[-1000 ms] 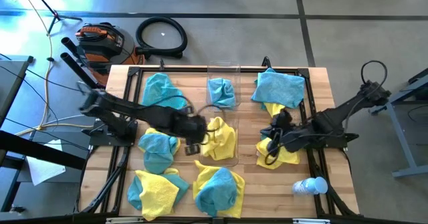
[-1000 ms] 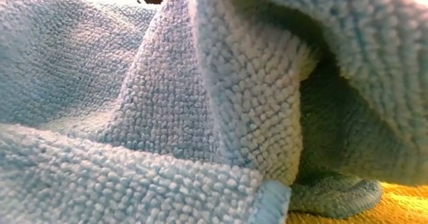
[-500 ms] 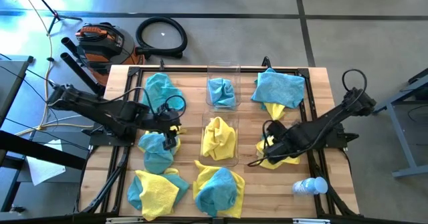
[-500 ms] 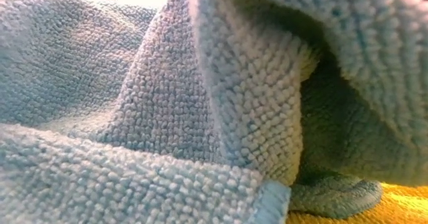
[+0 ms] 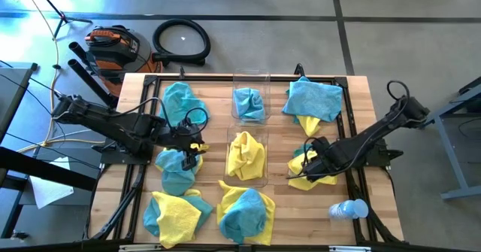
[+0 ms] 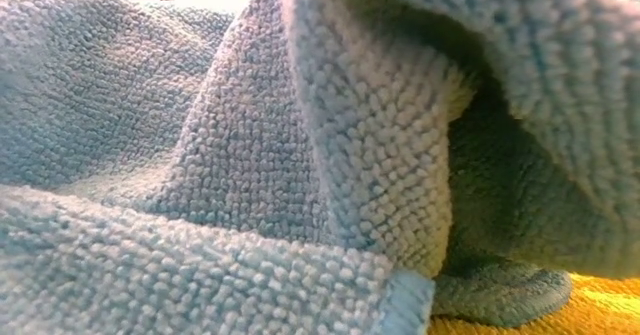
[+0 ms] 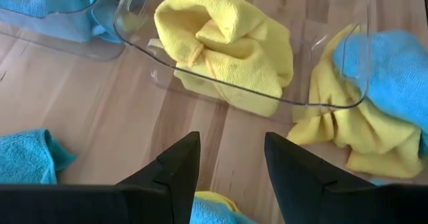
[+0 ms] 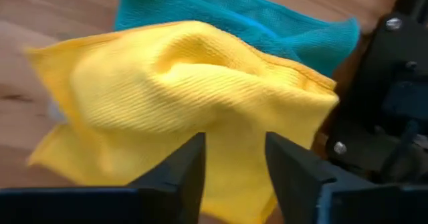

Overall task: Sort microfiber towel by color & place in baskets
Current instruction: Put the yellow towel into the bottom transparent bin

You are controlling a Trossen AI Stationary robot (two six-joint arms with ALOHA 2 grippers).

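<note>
High view: left gripper (image 5: 192, 148) over a teal towel (image 5: 174, 168) near the tabletop (image 5: 282, 207)'s left edge; right gripper (image 5: 310, 164) over a yellow towel (image 5: 307, 178) near the right edge. Left wrist: fingers (image 7: 177, 162) spread, empty, facing a yellow-filled basket (image 7: 281, 101). Right wrist: spread above yellow cloth.

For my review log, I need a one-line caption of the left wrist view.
Open left pincer over bare wood, facing a clear basket holding one yellow towel.

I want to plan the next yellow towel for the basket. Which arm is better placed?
Probably the right: the right gripper, open, sits directly over a yellow towel. The left gripper, open and empty, hovers by a teal towel.
</note>
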